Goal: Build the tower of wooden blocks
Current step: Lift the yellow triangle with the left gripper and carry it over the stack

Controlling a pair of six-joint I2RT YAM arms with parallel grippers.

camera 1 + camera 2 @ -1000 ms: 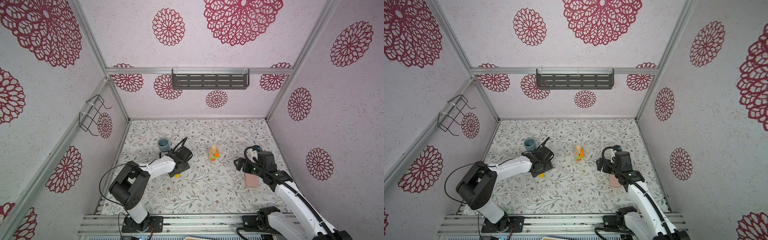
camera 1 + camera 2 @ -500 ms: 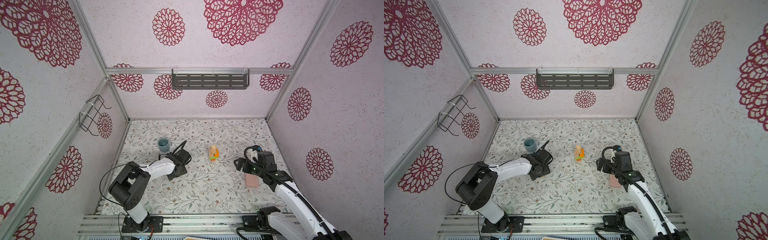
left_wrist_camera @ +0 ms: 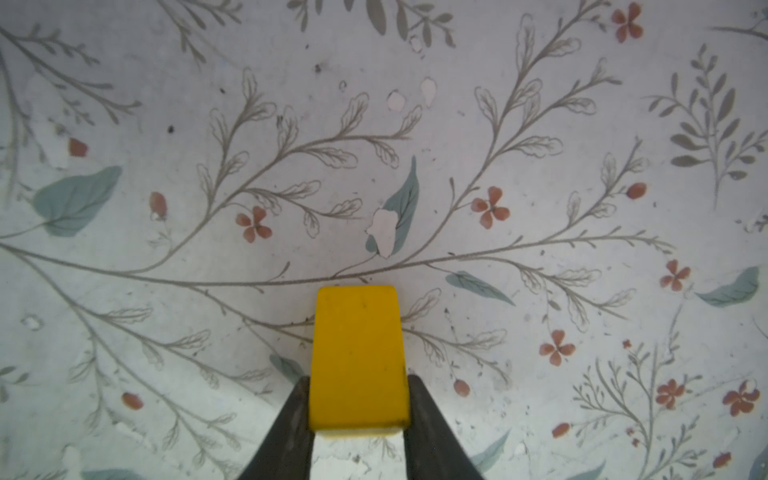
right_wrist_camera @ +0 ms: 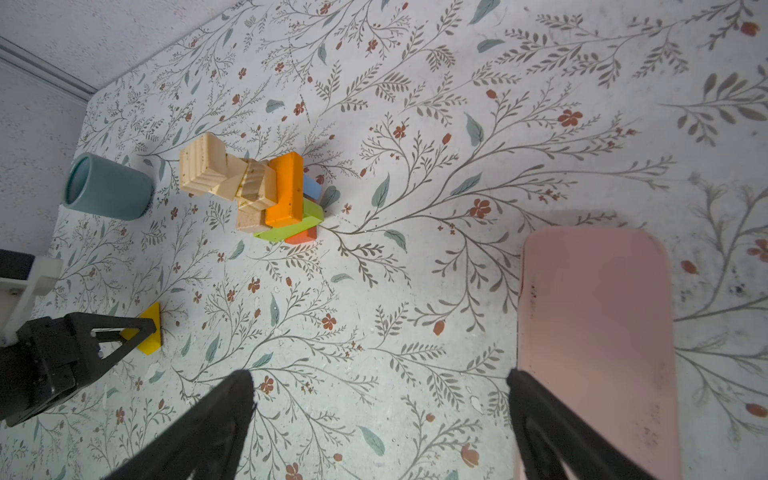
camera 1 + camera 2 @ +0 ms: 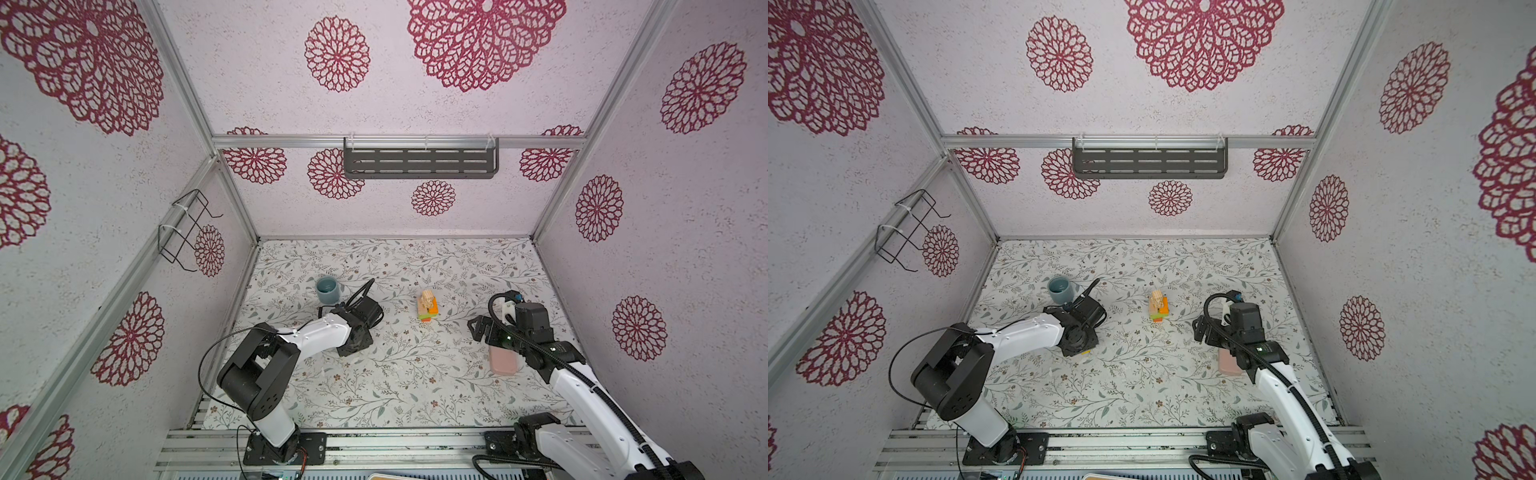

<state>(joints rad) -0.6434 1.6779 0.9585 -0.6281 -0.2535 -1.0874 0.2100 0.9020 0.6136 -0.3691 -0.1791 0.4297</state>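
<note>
Item 1. Found left gripper point(image 3: 358, 380) pinched onto yellow block point(image 3: 358, 357), one dark finger flat against each long side, block lying flat on floral table point(image 3: 540, 124). Confirmed the grip from the right wrist view: left gripper point(image 4: 139, 332) tipped down over yellow block point(image 4: 151, 334). Placed left gripper point(image 5: 354, 348) on the left-centre of the table in a top view, pointing straight down, block mostly hidden beneath the wrist.

Item 2. Found right gripper point(image 4: 380, 378) spread wide, nothing between the fingers, bare table under the gap. Noted one fingertip at the edge of pink slab point(image 4: 594, 332); it was well above, not touching.

Item 3. Located tower point(image 5: 428, 308) around mid-table in both top views, between the two arms, well apart from both grippers. Read the layers from the right wrist view: tower point(image 4: 270, 195) with red at the base, green across it, light blue and orange above, plain wood blocks stacked askew on top.

Item 4. Logged mug point(image 5: 328, 289), grey-blue, upright, just behind the left wrist, apart from the tower.
</note>
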